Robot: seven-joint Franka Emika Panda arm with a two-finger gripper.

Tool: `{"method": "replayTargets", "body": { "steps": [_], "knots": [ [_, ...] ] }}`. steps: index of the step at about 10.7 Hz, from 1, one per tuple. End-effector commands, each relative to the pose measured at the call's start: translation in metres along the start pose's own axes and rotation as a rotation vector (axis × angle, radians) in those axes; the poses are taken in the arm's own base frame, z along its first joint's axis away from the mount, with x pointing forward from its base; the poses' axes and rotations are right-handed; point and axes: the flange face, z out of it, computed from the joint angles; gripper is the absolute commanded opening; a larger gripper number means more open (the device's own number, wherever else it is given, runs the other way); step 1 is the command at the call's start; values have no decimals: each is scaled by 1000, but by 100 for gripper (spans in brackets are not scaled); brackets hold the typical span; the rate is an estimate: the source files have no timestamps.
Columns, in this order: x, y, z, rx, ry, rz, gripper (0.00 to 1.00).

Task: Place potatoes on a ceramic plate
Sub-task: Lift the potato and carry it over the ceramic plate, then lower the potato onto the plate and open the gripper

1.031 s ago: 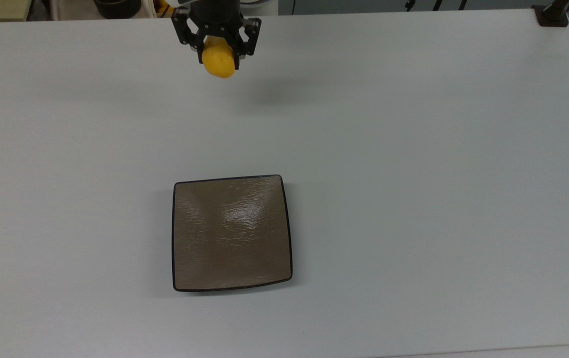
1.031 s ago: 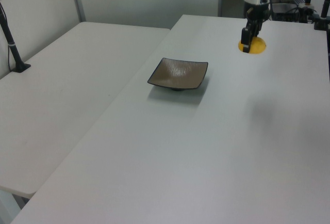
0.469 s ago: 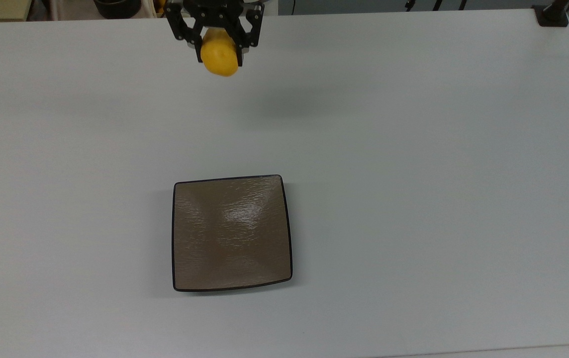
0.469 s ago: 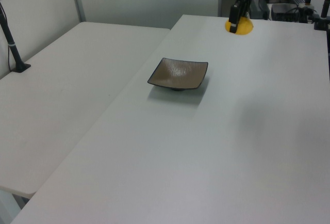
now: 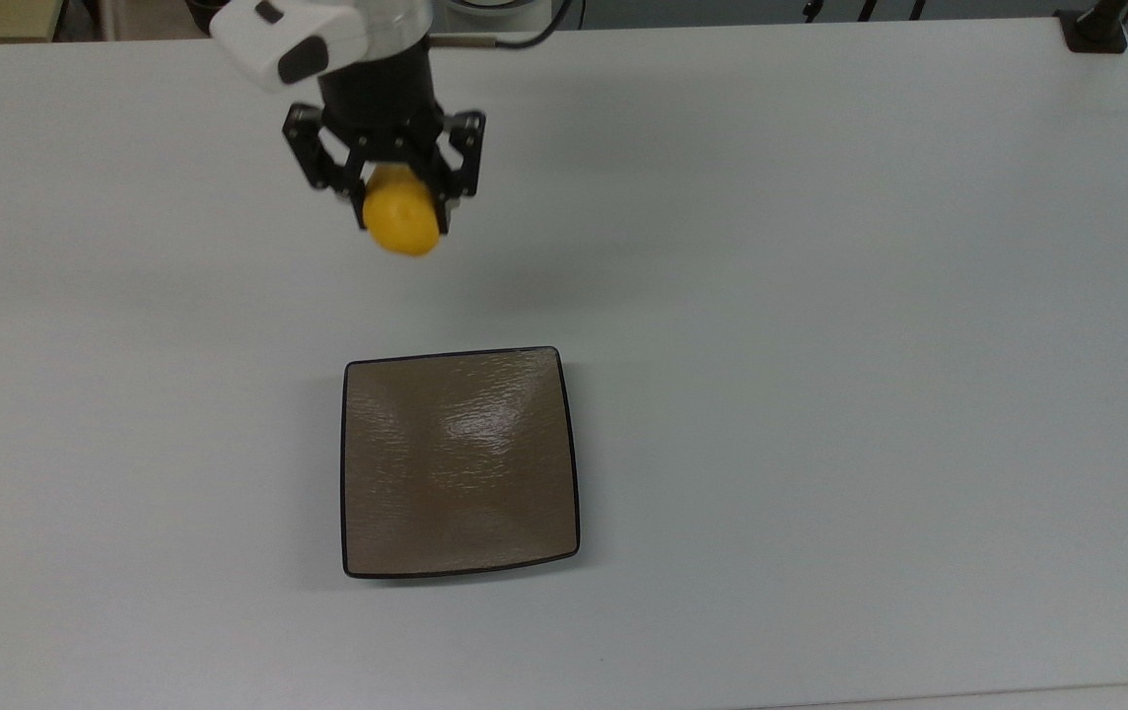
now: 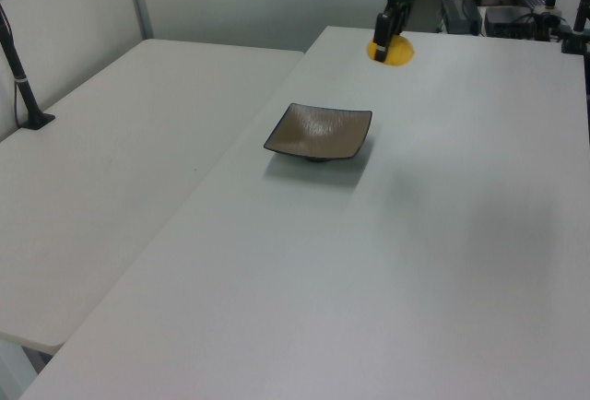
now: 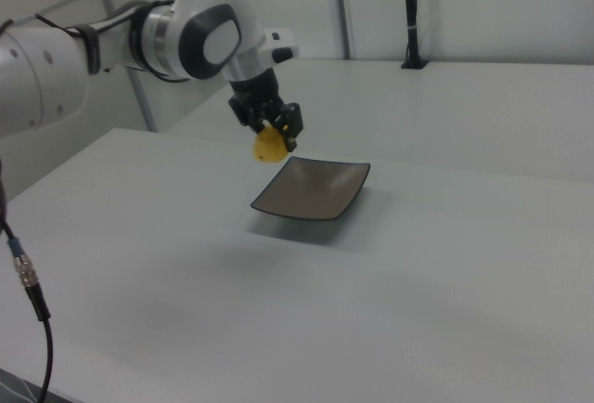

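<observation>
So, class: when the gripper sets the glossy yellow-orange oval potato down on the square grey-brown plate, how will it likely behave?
The glossy yellow-orange oval potato, held in the gripper, looks rounded, so it may roll. Its shine suggests some slipperiness. The square grey-brown plate seems to dip toward its middle, which would probably keep it in.

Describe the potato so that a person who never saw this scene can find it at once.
Look over the white table, beyond the square grey-brown plate. There the gripper holds the potato in the air. It is a smooth oval and the one bright yellow-orange thing.
</observation>
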Motion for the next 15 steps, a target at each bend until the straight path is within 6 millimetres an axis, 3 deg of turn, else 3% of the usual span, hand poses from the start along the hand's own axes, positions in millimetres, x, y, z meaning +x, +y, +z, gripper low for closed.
{"method": "replayTargets", "body": {
  "steps": [1, 6, 8, 10, 12, 14, 15],
  "knots": [
    [34, 4, 32, 18, 145, -13, 21],
    [53, 4, 122, 11, 250, -73, 25],
    [57, 1, 145, 9, 319, -82, 28],
    [56, -16, 176, 11, 332, -118, 28],
    [55, -27, 191, 16, 361, -133, 29],
    [50, -34, 213, 16, 360, -150, 47],
    [50, -34, 217, 15, 360, -151, 66]
  ]
}}
